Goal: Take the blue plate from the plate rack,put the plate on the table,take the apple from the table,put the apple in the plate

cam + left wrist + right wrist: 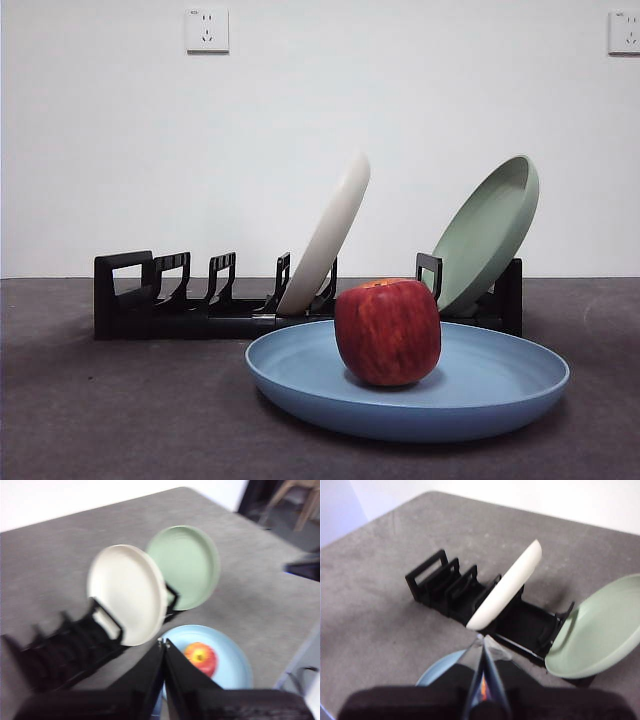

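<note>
The blue plate (pixel 480 392) lies flat on the table (pixel 120 410) in front of the plate rack (pixel 200 305). The dark red apple (pixel 388 331) stands in the middle of the plate. In the left wrist view the apple (pixel 201 658) rests in the blue plate (pixel 232 662) just past my left gripper (pixel 164 643), which is shut and empty, raised above the table. My right gripper (pixel 481 639) is also shut and empty, held high over the near edge of the blue plate (pixel 436 672). Neither gripper shows in the front view.
A cream-white plate (pixel 328 236) leans in the middle of the rack and a sage-green plate (pixel 488 232) leans at its right end. Several rack slots at the left stand empty. A white wall with sockets (pixel 207 30) is behind.
</note>
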Controlling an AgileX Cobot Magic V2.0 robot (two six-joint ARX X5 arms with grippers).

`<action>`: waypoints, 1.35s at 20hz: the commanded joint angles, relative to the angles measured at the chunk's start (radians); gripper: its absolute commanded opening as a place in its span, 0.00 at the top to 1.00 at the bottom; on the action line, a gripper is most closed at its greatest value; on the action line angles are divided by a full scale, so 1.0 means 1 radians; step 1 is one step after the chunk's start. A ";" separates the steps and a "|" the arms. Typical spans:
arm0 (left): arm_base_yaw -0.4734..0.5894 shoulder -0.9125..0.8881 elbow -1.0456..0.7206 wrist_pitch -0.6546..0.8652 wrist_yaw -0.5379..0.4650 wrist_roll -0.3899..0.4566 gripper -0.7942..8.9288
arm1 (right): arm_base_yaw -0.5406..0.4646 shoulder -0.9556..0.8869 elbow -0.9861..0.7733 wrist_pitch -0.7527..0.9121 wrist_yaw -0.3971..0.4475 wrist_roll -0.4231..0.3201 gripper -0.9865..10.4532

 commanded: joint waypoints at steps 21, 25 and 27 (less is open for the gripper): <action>-0.109 -0.217 -0.550 0.328 -0.205 -0.061 0.92 | 0.002 -0.010 -0.341 0.212 -0.053 0.113 0.92; -0.109 -0.210 -0.550 0.326 -0.205 -0.061 0.92 | 0.002 -0.011 -0.341 0.212 -0.053 0.112 0.92; -0.109 -0.210 -0.550 0.326 -0.205 -0.060 0.92 | 0.002 -0.011 -0.341 0.212 -0.053 0.112 0.92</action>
